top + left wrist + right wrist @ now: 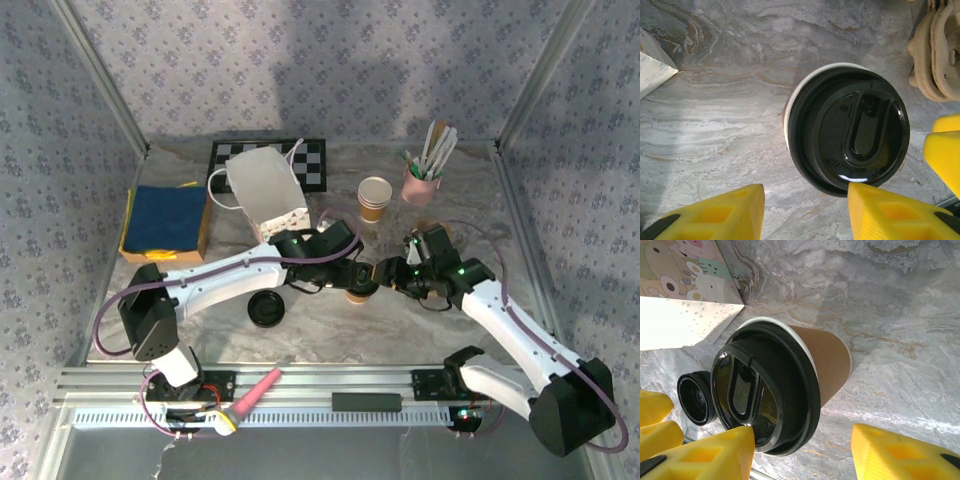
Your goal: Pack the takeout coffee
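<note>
Two arms converge on the cup (827, 365), which stands upright near the middle of the bench (330, 325) with a black lid (850, 132) seated on it. Its long axis is vertical.

Left end effector (805, 192): positioned over the cup, looking straight down on the lid. The jaws are apart with nothing between them. The cup lies just beyond the fingertips. One finger (885, 212) overlaps the lid's near edge in the wrist view, but contact cannot be confirmed from that angle.

Right end effector (802, 435): approaches from the cup's right, slanted downward. The jaws are apart and the cup lies beyond the fingertips. Bare bench shows between the outer finger and the cup wall, so no grip is judged.

Finding: in the top view the cup sits between the two end effectors, with each just beside it. Neither arm is clearly nearer. The right one is judged better placed for a side grasp, since it slants toward the cup wall, while the left one sits over the lid rather than around the body.

Destination: the bag (265, 190) stands behind and to the left of the cup, on the left arm's side. A spare lid (267, 309) lies flat to the cup's left, apart from it.
</note>
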Controlling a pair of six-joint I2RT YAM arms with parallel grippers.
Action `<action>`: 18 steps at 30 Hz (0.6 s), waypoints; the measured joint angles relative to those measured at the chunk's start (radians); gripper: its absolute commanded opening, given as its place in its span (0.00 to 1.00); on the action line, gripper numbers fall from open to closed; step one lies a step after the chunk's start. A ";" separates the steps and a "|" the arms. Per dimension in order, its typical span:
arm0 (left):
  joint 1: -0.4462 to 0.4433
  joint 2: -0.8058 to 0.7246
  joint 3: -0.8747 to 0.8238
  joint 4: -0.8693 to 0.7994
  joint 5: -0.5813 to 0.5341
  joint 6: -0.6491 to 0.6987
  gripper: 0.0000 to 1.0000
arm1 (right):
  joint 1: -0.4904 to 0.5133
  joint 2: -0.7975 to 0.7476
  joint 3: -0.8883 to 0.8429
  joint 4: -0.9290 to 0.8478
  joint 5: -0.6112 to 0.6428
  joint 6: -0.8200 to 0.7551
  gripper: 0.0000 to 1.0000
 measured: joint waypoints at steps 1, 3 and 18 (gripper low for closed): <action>0.003 0.004 0.000 0.006 0.002 0.003 0.46 | 0.001 0.005 0.000 0.005 -0.002 0.003 0.54; 0.006 0.010 -0.002 0.011 0.004 0.008 0.46 | 0.003 0.012 0.000 0.013 -0.002 0.003 0.52; 0.026 0.045 -0.006 0.045 0.033 0.034 0.40 | 0.016 0.065 -0.008 0.056 -0.013 0.010 0.44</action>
